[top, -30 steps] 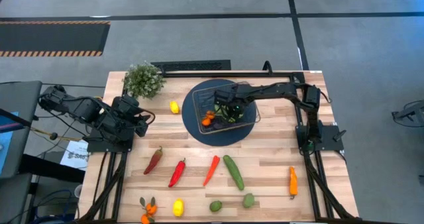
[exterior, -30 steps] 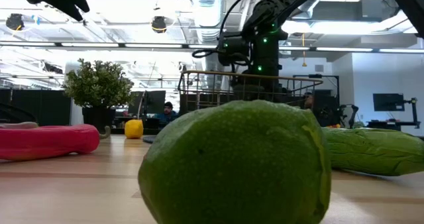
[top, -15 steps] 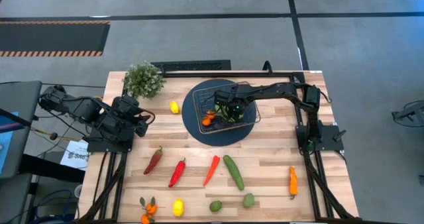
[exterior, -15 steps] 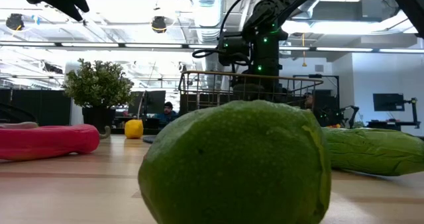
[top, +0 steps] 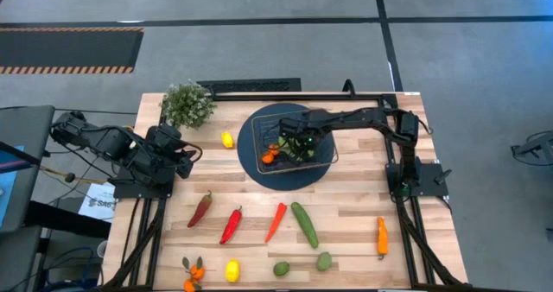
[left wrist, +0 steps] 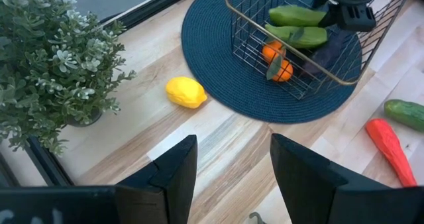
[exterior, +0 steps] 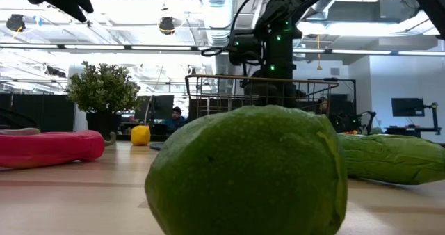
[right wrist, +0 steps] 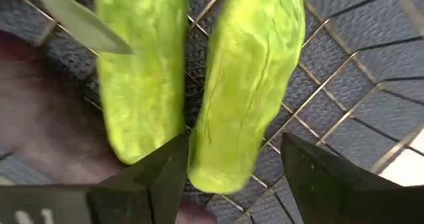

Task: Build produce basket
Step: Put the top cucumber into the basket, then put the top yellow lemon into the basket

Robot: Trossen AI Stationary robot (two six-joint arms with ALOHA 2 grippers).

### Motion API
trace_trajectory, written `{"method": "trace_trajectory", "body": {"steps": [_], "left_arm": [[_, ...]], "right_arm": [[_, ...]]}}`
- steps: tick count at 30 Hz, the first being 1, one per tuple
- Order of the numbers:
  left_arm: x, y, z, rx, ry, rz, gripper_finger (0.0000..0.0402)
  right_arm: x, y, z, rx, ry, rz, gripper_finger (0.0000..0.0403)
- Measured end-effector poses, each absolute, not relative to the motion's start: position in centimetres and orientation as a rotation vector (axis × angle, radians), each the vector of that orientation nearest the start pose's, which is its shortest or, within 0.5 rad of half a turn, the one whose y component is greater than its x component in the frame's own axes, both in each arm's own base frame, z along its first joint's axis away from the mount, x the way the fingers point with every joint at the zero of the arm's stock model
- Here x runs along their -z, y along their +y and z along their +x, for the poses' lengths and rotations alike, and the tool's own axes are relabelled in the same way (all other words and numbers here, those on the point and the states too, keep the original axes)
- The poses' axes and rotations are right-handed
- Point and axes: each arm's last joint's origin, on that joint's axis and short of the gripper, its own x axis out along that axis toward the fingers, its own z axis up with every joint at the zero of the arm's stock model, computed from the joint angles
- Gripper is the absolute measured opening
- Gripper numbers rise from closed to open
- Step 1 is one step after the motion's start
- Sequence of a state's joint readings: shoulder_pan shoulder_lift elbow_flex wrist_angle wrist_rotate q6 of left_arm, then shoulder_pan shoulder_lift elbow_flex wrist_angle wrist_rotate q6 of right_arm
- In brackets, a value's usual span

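High view, potted plant (top: 187,104), lemon (top: 226,139) beside blue mat (top: 252,158)

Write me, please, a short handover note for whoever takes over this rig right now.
Right gripper: open, low in the basket, just off a green pepper.
Left gripper: open, empty, parked at the table's left edge.
Done: two green peppers, tangerines and something purple are in the basket.
Left: lemon beside the mat, plus the peppers, cucumber, limes, lemon and tangerines along the front.
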State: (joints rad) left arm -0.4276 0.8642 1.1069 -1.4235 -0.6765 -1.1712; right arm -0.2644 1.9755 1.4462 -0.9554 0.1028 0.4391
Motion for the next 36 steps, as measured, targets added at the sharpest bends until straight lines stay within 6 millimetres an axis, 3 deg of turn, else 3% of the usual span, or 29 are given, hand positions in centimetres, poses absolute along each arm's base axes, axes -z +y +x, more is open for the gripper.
{"method": "trace_trajectory", "body": {"steps": [3, 7, 12, 17, 22, 25, 31, 36], "left_arm": [[-33.8, -2.8, 10.4, -0.73, 0.715, -0.435, 0.0176], [-33.8, -2.7, 10.6, -0.758, 0.689, -0.422, 0.0176], [-33.5, -2.6, 11.4, -0.819, 0.688, -0.422, 0.0176], [-32.8, -2.3, 13.0, -0.865, 0.776, -0.36, 0.0176], [-31.7, -1.9, 14.8, -0.734, 1.034, -0.149, 0.0177], [-31.0, -1.1, 15.9, -0.708, 1.132, -0.087, 0.0177], [-29.9, 1.9, 18.8, -0.828, 1.1, -0.292, 0.0177], [-28.3, 3.8, 21.7, -0.644, 1.174, -0.328, 0.0177]], "right_arm": [[-19.6, -9.7, 36.7, 0.607, 1.401, 0.457, 0.0245], [-23.6, -8.6, 38.0, 0.554, 1.353, 0.415, 0.0228], [-29.7, -6.9, 39.5, 0.473, 1.21, 0.365, 0.0211], [-35.9, -5.4, 39.7, 0.395, 1.048, 0.313, 0.0203], [-41.0, -4.5, 38.2, 0.359, 0.932, 0.301, 0.0207], [-42.7, -4.0, 37.0, 0.344, 0.858, 0.306, 0.0211], [-45.8, -2.6, 34.1, 0.345, 0.76, 0.349, 0.021], [-47.3, -1.4, 32.3, 0.336, 0.713, 0.346, 0.0204]]}}
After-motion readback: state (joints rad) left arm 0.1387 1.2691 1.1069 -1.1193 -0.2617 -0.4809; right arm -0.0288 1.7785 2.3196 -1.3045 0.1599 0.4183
